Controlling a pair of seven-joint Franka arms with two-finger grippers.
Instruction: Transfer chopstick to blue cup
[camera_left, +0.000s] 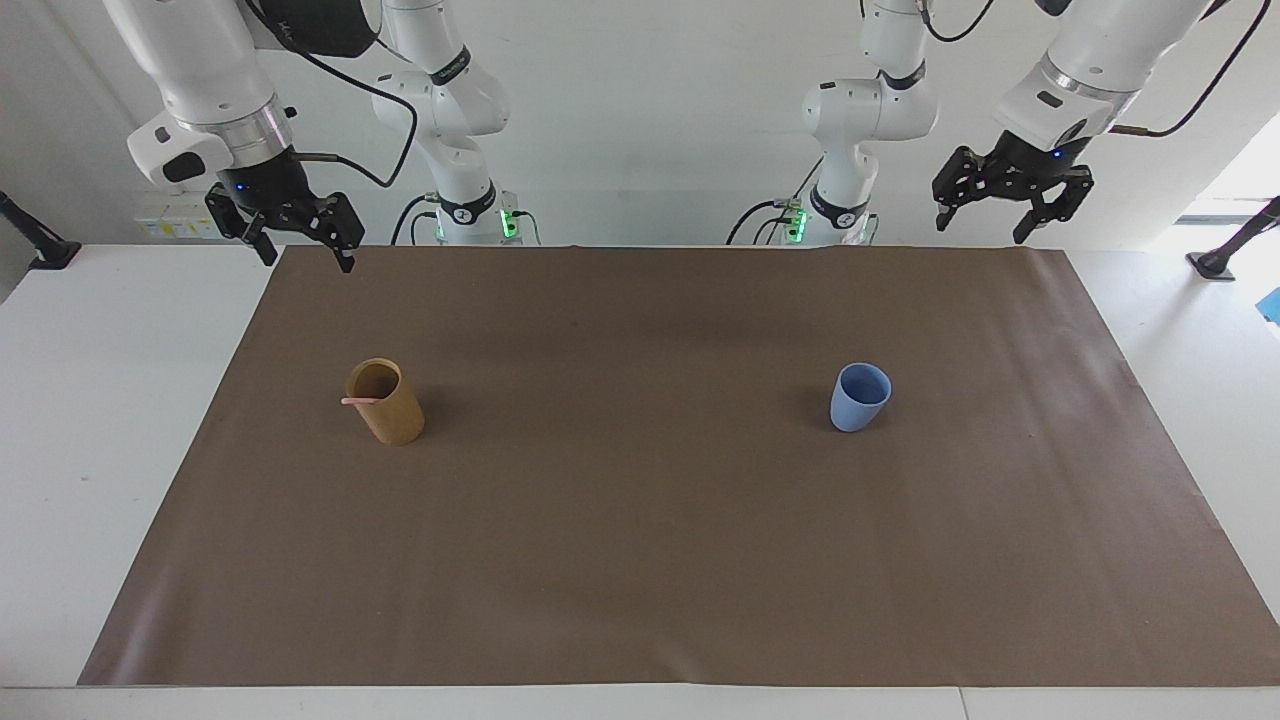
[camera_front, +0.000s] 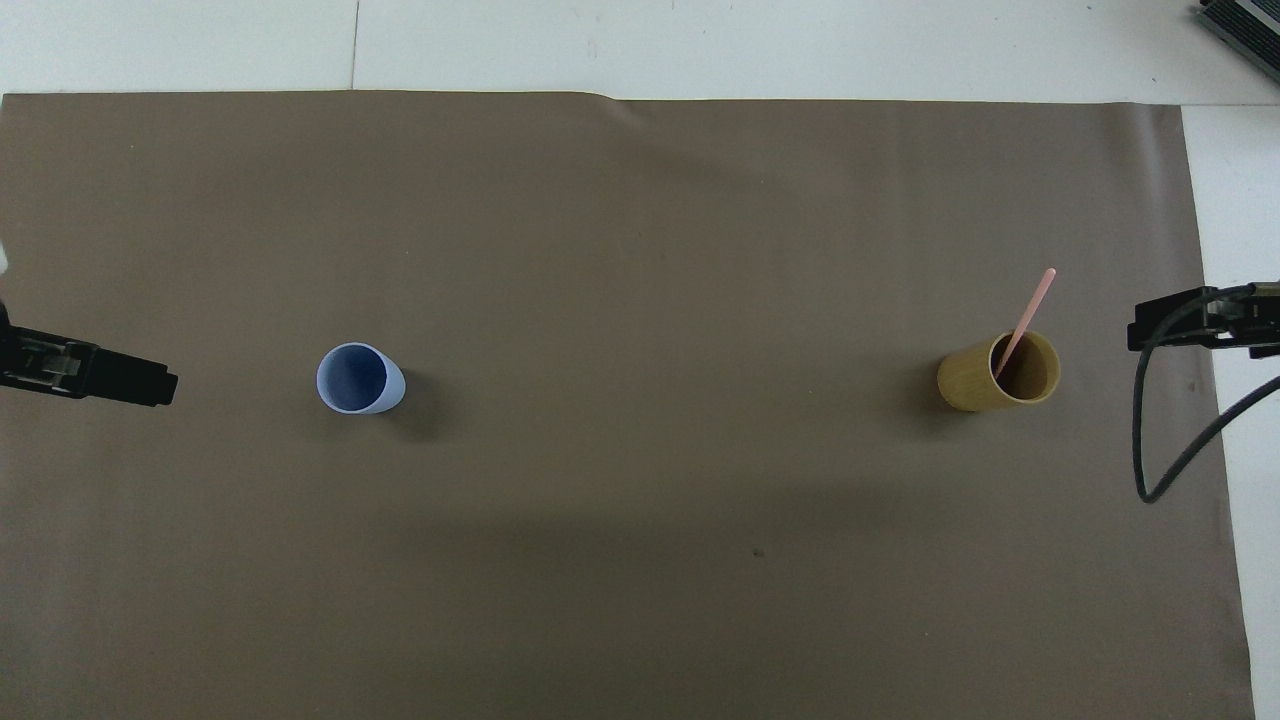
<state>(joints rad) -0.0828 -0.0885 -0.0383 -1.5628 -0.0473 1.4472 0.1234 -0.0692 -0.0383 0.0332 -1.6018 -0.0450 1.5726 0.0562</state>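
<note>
One brown paper mat (camera_left: 640, 560) is spread over one white table (camera_left: 110, 420), and everything listed below is set on it.

Cups, two in all. One tall tan-brown cylindrical cup (camera_left: 390, 408) is stood upright toward the right arm's end of the table. One small light blue handleless tumbler, the blue cup (camera_left: 858, 398), is stood upright toward the left arm's end, well apart from the tan-brown cup and about as near to the robots. Bare mat is seen between the two cups, and no object is placed on that stretch.

Chopsticks, one in all. The thin, straight, pale pink chopstick (camera_front: 1022, 320) is lodged in the tan-brown cup, tilted, its lower end inside the cup and its upper end projecting over the rim toward the right arm's end of the table. It is not touched by either gripper.

Grippers, two in all. The right gripper (camera_left: 302, 248) is held raised over the mat, about level with the tan-brown cup, at the right arm's end; its fingers are spread apart and nothing is gripped. The left gripper (camera_left: 988, 222) is held raised at the left arm's end, above the mat, about level with the blue cup; its fingers are likewise spread apart and nothing is gripped. One black cable (camera_front: 1165, 440) is seen hanging from the right arm.
</note>
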